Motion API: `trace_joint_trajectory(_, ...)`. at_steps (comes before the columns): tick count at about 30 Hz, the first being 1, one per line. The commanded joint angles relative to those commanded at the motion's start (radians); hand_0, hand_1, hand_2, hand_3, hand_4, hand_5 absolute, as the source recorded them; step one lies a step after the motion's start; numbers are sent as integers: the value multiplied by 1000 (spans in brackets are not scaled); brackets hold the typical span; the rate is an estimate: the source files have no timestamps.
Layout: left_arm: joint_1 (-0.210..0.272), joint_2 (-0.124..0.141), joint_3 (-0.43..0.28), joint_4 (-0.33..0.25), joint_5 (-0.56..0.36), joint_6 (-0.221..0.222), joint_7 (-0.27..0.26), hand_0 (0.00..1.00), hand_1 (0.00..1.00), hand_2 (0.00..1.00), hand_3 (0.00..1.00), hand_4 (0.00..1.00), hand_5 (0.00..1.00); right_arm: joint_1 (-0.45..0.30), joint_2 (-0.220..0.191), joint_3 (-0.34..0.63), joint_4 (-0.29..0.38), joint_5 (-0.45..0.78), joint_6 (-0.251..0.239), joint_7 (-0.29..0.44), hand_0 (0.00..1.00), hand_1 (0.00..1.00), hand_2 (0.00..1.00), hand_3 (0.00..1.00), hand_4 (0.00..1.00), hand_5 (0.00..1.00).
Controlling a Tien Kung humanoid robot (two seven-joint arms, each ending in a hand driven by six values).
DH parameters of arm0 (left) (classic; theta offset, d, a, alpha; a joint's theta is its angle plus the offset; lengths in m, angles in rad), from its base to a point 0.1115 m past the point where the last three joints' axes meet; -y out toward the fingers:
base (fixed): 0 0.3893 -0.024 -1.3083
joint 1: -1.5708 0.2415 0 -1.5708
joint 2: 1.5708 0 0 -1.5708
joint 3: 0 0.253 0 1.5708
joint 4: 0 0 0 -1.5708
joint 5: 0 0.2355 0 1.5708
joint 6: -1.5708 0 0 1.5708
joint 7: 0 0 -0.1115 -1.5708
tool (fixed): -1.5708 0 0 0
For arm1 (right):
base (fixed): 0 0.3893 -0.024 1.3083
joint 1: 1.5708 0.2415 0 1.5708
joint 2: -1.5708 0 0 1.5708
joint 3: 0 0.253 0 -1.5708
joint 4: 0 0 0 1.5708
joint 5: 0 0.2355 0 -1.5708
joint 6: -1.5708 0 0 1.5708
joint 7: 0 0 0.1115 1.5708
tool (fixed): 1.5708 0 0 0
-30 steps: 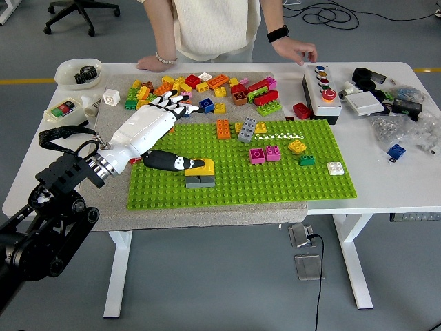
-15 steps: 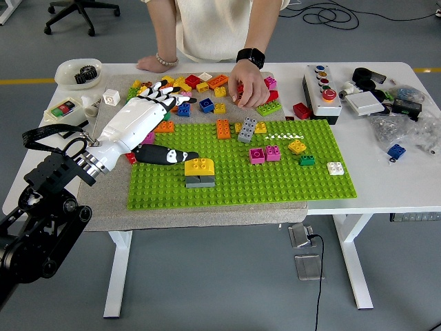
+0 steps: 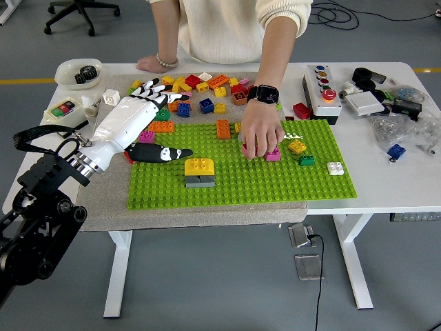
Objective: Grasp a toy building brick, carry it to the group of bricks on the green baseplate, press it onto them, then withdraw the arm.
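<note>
A yellow brick (image 3: 199, 166) sits on top of a grey brick (image 3: 200, 181) on the green baseplate (image 3: 234, 186). My left hand (image 3: 148, 117) hovers at the baseplate's left edge, fingers spread and holding nothing; its black thumb (image 3: 164, 153) points toward the yellow brick without touching it. A person's hand (image 3: 260, 138) rests on the pink bricks (image 3: 273, 154) in the middle of the plate. Loose bricks (image 3: 207, 86) lie in a pile behind the plate. My right arm is out of view.
An orange brick (image 3: 223, 128), a yellow brick (image 3: 298, 146), a green brick (image 3: 306, 160) and a white brick (image 3: 335, 167) stand on the plate. A button box (image 3: 322, 92) sits at the right, a white bowl (image 3: 78, 72) at the far left. The person's other hand (image 3: 151, 64) rests on the table's far edge.
My left hand has pulled back to the left, off the yellow brick, which stays on the grey one. The person's hand came from the button box over the pile onto the pink bricks.
</note>
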Motion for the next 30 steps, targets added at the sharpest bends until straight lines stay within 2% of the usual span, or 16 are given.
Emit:
trace_joint_trajectory(11,-1,2,-13,1,-16,-1,1,994,936,846,848,998,655,1,2,0,0,1,1,0,743,635,675,621,828,524)
trace_joint_trajectory(17,-5,7,-20,6,-26,-7,2,973,935,850,844,998,653,2,3,0,0,-1,2,-1,742,633,675,619,827,522)
trace_joint_trajectory(18,-5,7,-21,7,-27,-7,2,927,930,847,844,998,637,2,4,0,0,-1,2,-1,742,633,674,619,826,523)
trace_joint_trajectory(30,-6,12,-16,12,-47,-13,3,899,916,845,839,998,608,7,4,-7,0,-7,5,-1,741,635,674,617,825,521)
